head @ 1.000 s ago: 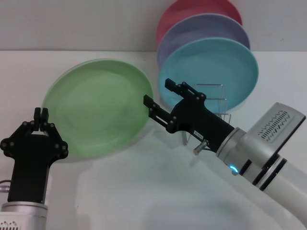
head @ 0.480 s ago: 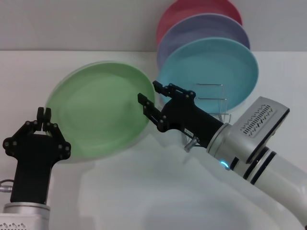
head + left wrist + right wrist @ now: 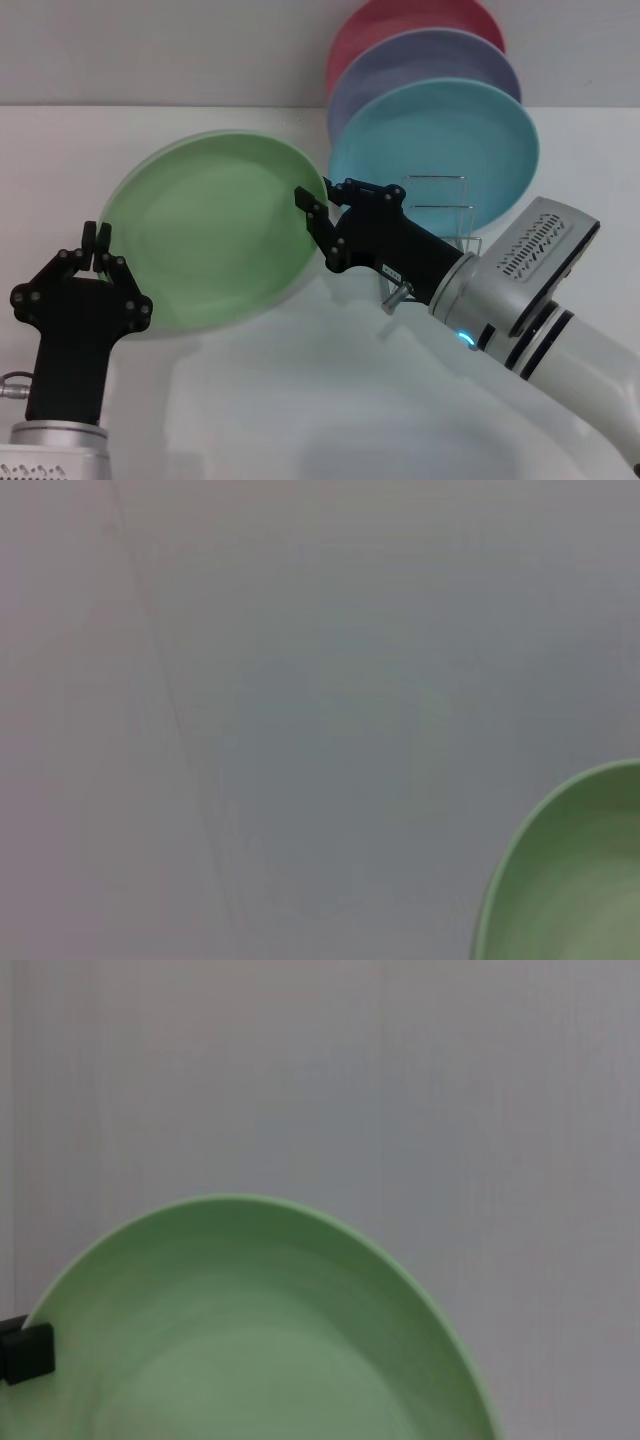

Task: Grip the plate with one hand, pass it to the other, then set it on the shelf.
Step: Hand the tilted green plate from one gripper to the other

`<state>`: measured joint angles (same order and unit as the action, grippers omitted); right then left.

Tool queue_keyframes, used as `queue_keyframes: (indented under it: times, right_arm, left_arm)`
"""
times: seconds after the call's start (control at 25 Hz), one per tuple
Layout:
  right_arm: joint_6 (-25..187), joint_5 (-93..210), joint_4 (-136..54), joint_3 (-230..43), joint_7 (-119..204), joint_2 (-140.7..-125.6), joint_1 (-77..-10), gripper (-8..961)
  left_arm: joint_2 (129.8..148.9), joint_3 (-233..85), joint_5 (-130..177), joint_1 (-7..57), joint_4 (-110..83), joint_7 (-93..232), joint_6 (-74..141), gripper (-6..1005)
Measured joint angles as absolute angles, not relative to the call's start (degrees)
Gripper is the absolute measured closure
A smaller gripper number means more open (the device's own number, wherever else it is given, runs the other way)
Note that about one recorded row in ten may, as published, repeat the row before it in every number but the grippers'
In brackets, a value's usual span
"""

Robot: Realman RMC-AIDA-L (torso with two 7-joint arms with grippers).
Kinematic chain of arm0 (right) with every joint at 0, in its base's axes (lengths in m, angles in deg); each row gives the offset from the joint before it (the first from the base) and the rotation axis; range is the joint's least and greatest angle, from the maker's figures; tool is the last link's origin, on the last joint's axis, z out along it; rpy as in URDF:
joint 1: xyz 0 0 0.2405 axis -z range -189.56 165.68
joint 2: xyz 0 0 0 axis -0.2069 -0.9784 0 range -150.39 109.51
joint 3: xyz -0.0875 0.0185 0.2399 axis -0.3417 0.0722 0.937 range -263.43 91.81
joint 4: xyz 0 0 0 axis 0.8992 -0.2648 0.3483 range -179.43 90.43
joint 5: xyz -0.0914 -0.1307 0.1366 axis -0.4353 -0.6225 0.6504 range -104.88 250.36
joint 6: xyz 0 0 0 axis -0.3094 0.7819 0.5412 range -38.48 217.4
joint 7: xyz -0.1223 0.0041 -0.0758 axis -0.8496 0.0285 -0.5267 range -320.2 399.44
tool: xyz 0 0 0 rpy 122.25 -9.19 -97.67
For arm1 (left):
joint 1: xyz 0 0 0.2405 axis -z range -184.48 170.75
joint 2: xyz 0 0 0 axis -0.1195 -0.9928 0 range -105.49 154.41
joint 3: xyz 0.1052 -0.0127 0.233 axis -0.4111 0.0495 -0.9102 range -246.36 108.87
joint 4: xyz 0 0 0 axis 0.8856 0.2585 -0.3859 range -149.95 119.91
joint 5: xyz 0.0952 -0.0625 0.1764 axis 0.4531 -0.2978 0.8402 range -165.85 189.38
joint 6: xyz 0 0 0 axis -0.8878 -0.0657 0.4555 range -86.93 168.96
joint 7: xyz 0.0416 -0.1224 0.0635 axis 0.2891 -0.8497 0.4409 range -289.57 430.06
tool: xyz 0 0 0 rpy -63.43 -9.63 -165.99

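Note:
The light green plate point(image 3: 210, 235) is held up and tilted above the table, facing me. My left gripper point(image 3: 97, 238) is shut on its left rim. My right gripper point(image 3: 326, 198) is closing at the plate's right rim, with one finger point(image 3: 312, 212) in front of the rim and the other behind it. The plate also shows in the left wrist view point(image 3: 575, 880) and fills the lower part of the right wrist view point(image 3: 250, 1340). The wire shelf point(image 3: 440, 205) stands just behind my right gripper.
A turquoise plate point(image 3: 450, 140), a lavender plate point(image 3: 420, 60) and a red plate point(image 3: 400, 20) stand upright in the shelf at the back right. A white wall rises behind the white table point(image 3: 300, 400).
My right gripper has moved slightly left at the green plate's right rim. My left gripper and the plate have shifted slightly right.

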<state>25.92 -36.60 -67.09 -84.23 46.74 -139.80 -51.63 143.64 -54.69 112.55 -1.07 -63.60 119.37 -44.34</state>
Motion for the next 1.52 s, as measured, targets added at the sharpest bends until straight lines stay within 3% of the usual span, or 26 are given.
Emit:
queue_keyframes:
  times: [0.24,1.52]
  right_arm:
    - [25.93,-36.45,-67.01,-84.23,46.60,-139.80,-51.65,770]
    - [27.72,-36.51,-68.19,-82.03,44.54,-139.88,-51.28,771]
  left_arm:
    - [143.64,-54.44,112.39,-1.10,-63.81,120.03,-44.25,960]
    - [143.64,-54.51,111.52,-0.71,-63.88,121.75,-43.45,958]
